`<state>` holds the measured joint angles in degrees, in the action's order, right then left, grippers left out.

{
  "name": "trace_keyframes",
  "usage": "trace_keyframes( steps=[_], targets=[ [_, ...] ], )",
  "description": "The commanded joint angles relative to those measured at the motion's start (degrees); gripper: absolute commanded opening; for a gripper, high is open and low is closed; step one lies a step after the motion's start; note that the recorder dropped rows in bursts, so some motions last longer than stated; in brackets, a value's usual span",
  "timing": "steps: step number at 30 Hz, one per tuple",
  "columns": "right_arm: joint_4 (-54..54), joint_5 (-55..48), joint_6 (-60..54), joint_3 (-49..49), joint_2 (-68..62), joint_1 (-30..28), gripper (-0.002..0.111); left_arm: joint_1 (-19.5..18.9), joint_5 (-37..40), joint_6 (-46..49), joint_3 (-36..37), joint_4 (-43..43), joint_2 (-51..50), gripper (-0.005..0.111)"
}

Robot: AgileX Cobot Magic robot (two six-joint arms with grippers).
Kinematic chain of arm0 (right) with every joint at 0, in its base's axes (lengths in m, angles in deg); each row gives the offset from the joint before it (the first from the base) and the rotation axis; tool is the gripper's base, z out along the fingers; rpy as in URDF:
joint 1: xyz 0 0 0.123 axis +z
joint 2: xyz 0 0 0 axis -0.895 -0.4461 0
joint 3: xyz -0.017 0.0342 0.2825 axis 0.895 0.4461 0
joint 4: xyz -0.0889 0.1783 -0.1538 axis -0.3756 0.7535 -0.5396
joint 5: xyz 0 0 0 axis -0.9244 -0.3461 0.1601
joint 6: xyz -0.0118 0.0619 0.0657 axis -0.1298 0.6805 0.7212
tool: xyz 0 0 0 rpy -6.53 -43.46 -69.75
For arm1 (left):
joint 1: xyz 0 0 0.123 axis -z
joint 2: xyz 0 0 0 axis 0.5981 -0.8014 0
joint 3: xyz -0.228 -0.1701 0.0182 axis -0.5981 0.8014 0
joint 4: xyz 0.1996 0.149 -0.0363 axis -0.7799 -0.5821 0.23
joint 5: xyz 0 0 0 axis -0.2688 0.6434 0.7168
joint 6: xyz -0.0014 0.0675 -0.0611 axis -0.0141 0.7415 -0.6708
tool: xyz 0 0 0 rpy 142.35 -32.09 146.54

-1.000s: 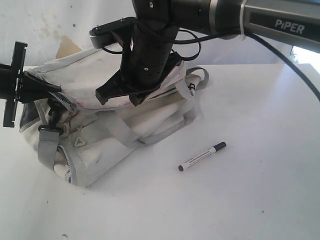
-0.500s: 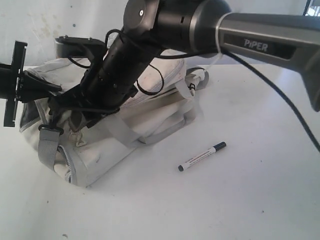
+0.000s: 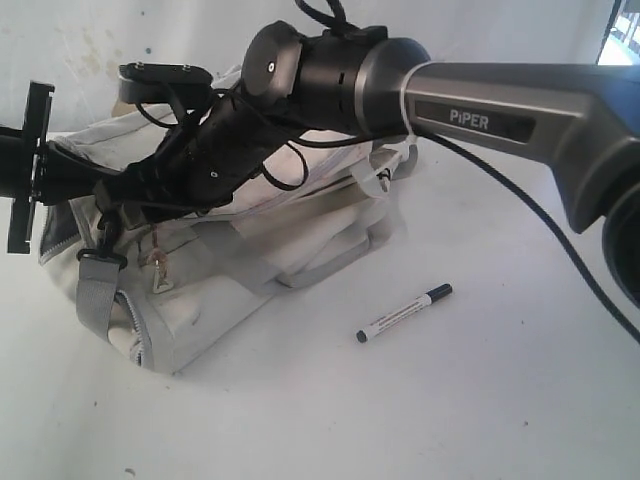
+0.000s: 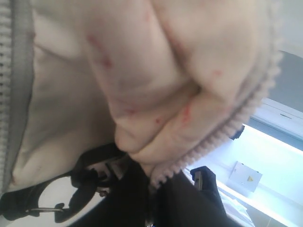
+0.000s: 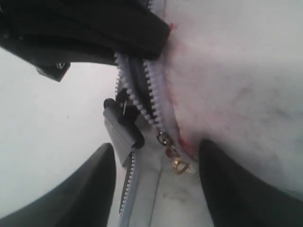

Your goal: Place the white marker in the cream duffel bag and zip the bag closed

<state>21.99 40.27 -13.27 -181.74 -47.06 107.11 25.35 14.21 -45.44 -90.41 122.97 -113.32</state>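
The cream duffel bag (image 3: 250, 235) lies on the left half of the white table, its zipper (image 5: 142, 97) partly apart. My left gripper (image 3: 80, 178) is shut on the bag's fabric edge (image 4: 189, 142) by the zipper teeth at the bag's left end. My right gripper (image 3: 135, 200) has reached across the bag to that same end. It is open, and its dark fingers (image 5: 92, 189) stand either side of the zipper pull with a gold ring (image 5: 179, 164), not touching it. The white marker (image 3: 405, 313) lies alone on the table to the right of the bag.
Grey webbing straps (image 3: 240, 265) and a black clip (image 3: 100, 262) hang over the bag's front. The right arm's black cable (image 3: 560, 240) arcs above the table at the right. A pale wall (image 3: 90, 50) stands behind the bag.
The right arm has swung left and down across the bag, bringing its gripper to the left end near the zipper pull. The left gripper, bag and marker have stayed put.
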Motion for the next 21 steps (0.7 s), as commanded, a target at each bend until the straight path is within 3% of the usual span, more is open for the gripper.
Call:
trace_keyframes(
  steps=[1, 9, 13, 21],
  targets=[
    [0.3, 1.4, -3.0, 0.0, -0.2, 1.0, 0.051, 0.1, 0.8, 0.0, -0.4, 3.0, 0.3, 0.000],
    [-0.3, 0.4, -0.2, 0.0, -1.1, 1.8, 0.046, 0.1, 0.8, -0.1, -0.4, 4.5, 0.3, 0.000],
    [-0.7, -1.5, 6.9, 0.0, -1.3, 1.8, 0.044, 0.1, 0.8, -0.1, -0.4, 4.5, 0.3, 0.000],
    [-4.7, 4.1, 6.5, 0.0, -4.1, 1.9, 0.044, 0.1, 0.8, -0.1, -0.4, 4.5, 0.3, 0.000]
  ],
)
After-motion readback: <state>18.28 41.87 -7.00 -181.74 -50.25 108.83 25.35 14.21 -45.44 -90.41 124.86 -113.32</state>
